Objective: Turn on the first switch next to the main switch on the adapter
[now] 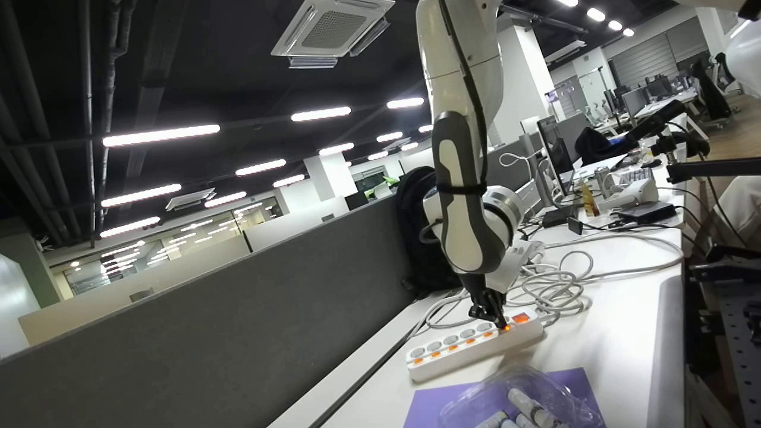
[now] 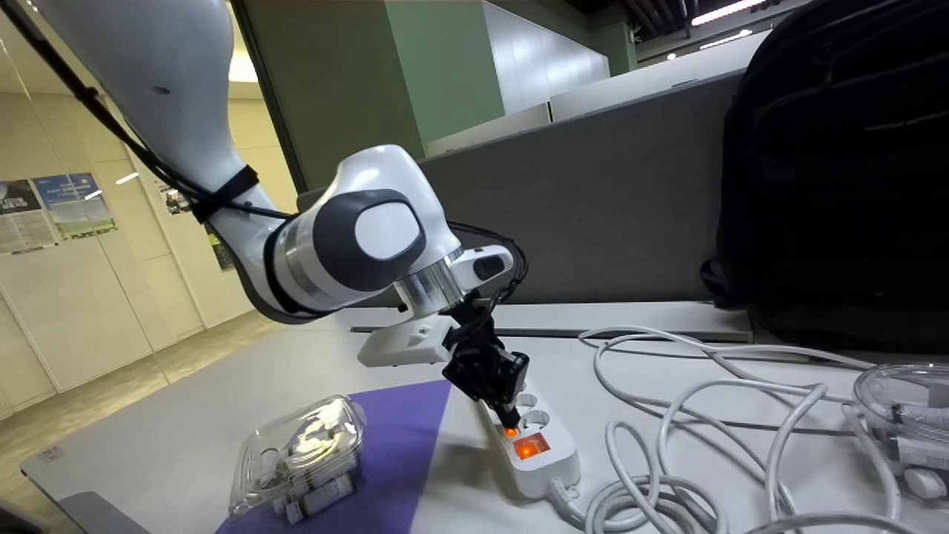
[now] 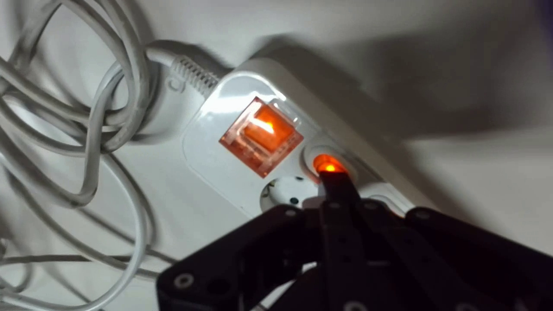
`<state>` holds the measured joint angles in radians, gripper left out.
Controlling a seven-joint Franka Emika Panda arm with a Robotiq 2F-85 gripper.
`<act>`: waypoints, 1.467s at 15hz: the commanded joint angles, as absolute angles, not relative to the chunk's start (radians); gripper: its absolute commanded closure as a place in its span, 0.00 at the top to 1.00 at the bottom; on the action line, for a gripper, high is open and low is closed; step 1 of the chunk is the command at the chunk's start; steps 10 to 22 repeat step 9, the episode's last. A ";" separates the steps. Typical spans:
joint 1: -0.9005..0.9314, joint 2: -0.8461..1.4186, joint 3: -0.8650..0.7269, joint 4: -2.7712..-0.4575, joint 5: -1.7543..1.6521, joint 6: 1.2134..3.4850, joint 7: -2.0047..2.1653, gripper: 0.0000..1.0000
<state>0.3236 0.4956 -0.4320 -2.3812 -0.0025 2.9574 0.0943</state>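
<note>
Wrist view: the gripper point(image 3: 340, 190) is standing pressed together, its tip touching the small lit switch point(image 3: 327, 162) beside the main switch point(image 3: 268, 129). In an exterior view, the arm point(image 2: 371, 259) is bending at the wrist and slanting down onto the power strip point(image 2: 549, 473). That strip is lying on the table point(image 1: 624, 312) between the purple sheet point(image 2: 422, 437) and looped cord point(image 3: 93, 138), its far end facing the grey partition point(image 1: 238, 309); the table's edge point(image 1: 670, 345) is running well apart, white tabletop between.

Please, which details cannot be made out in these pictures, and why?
In the wrist view: part of the lit small switch, hidden by the gripper.
In both exterior views: part of the purple sheet, cut off by the bottom edge.
In an exterior view: print on the labelled tube, too small.
</note>
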 commanded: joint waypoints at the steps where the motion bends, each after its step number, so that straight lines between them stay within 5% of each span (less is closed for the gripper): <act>1: 0.096 0.417 -0.170 -2.397 0.019 2.834 -0.006 0.00; 6: -0.026 0.318 -0.037 -2.425 0.049 2.779 -0.062 0.00; 9: -0.020 0.269 -0.059 -2.445 0.018 2.795 -0.030 0.33; 22: -0.020 0.269 -0.059 -2.445 0.018 2.795 -0.030 0.33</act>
